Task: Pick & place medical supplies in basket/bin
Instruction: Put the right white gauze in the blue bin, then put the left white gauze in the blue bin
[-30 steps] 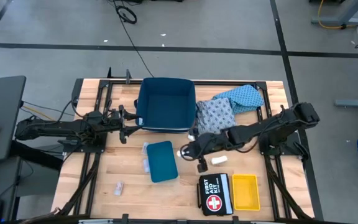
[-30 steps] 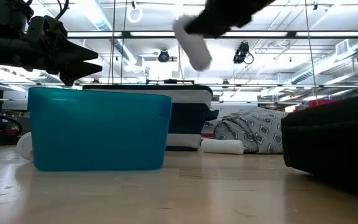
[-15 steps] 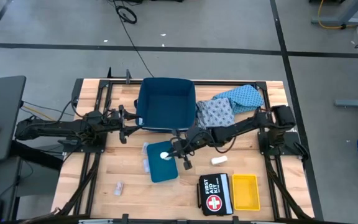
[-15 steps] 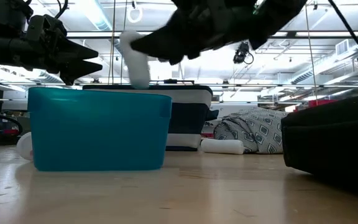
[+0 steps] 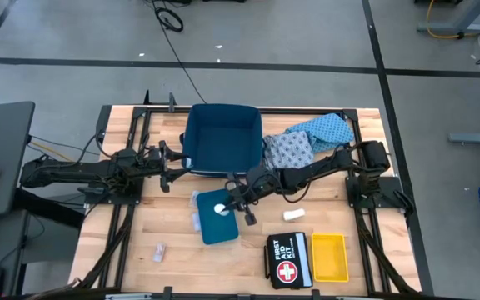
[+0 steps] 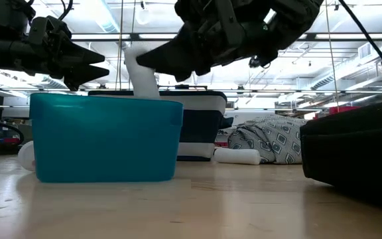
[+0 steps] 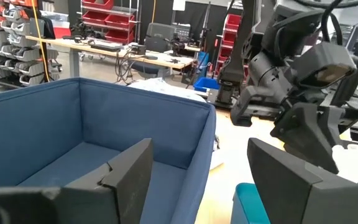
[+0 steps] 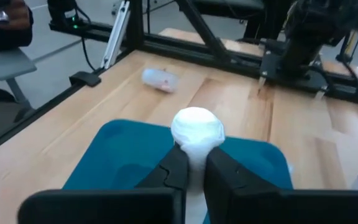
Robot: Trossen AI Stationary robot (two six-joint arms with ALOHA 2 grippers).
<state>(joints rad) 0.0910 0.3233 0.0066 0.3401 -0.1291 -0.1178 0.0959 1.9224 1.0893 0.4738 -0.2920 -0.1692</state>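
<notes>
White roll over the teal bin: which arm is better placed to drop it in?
Right. The right gripper already pinches the white roll directly above the small teal bin. The left gripper waits beside the dark blue basket, holding nothing.

Right arm: I have it stretched across the table toward the left arm, wrist angled down, right gripper (image 5: 223,207) with its fingers (image 8: 174,172) pinched on a white roll (image 8: 196,130) (its rounded end stands clear beyond the tips).

Left arm: I keep it lying low and level, left gripper (image 5: 176,166) pointed toward the right arm, fingers (image 7: 124,168) spread apart, nothing between them.
</notes>
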